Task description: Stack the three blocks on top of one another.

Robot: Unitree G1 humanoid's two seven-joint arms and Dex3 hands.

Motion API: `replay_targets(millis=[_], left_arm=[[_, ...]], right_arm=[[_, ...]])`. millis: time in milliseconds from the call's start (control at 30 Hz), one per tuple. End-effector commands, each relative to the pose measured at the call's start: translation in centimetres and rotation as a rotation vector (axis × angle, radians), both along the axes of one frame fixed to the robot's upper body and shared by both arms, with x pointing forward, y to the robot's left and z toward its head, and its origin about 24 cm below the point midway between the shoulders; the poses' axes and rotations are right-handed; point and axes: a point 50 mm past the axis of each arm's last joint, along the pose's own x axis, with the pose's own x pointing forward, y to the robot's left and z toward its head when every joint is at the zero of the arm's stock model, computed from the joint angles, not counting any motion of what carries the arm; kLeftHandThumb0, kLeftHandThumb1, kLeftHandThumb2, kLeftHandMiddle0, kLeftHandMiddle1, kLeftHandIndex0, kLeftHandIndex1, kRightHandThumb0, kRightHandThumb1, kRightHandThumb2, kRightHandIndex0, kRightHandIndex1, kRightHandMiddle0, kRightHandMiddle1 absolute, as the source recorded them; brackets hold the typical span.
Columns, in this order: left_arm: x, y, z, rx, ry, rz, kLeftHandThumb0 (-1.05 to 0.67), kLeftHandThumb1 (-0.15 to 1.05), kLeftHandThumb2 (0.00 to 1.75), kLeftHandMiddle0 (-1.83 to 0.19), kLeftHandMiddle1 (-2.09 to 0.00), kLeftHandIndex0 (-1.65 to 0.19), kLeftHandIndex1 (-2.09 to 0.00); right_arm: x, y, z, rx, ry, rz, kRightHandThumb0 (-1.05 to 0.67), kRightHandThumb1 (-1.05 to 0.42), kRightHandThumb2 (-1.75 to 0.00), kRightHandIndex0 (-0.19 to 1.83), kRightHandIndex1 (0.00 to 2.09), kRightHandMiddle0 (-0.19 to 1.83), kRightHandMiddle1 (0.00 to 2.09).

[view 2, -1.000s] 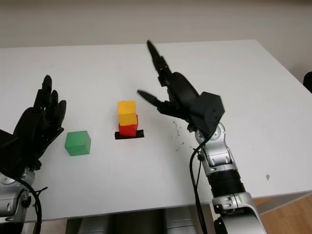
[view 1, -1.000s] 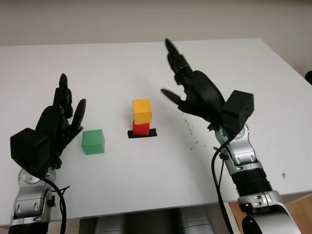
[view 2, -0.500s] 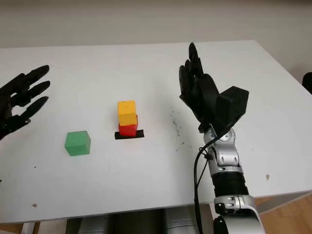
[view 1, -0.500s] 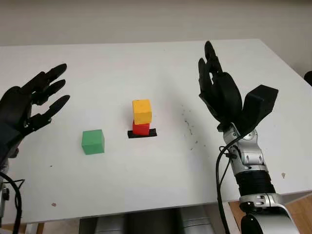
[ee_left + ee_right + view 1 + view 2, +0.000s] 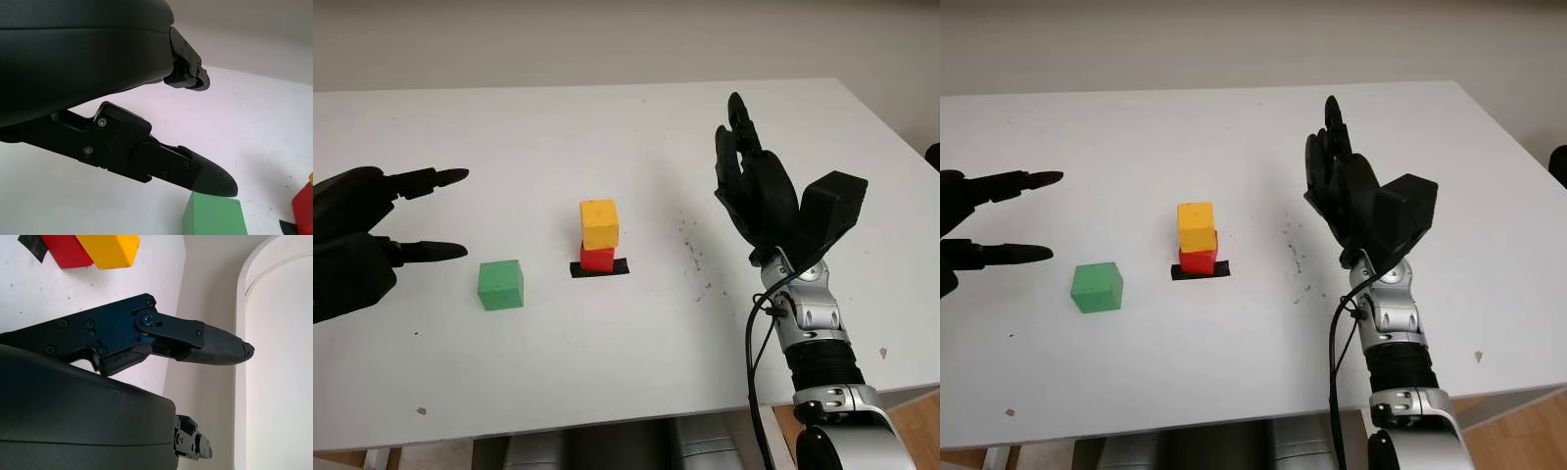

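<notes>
A yellow block (image 5: 598, 223) sits on a red block (image 5: 597, 258), which stands on a black tape mark (image 5: 599, 268) mid-table. A green block (image 5: 500, 285) lies alone on the table to their left. My left hand (image 5: 406, 213) is open at the left edge, raised a little to the left of the green block and holding nothing. In the left wrist view its fingertip (image 5: 210, 176) hangs just above the green block (image 5: 213, 216). My right hand (image 5: 754, 181) is open, held upright to the right of the stack, well apart from it. The right wrist view catches the yellow block (image 5: 110, 249) and red block (image 5: 66, 250).
The white table (image 5: 626, 137) reaches to a pale wall at the back. Small dark specks (image 5: 690, 250) mark the surface between the stack and my right hand. The table's right edge (image 5: 891, 127) runs well away from my right arm.
My left hand has turned from palm-out to fingers pointing right toward the green block and risen slightly. My right hand swung away from the stack to upright, then held still. The blocks have not moved.
</notes>
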Motion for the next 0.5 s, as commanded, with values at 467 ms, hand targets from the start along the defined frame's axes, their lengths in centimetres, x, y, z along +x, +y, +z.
replay_targets(millis=[467], left_arm=[[0.0, -1.5, -2.0, 0.027, 0.174, -0.082, -0.87, 1.0, 0.05, 0.02, -0.04, -0.12, -0.03]], right_arm=[[0.3, 0.7, 0.5, -0.004, 0.001, 0.025, -0.73, -1.05, -0.69, -0.19, 0.0, -0.19, 0.0]])
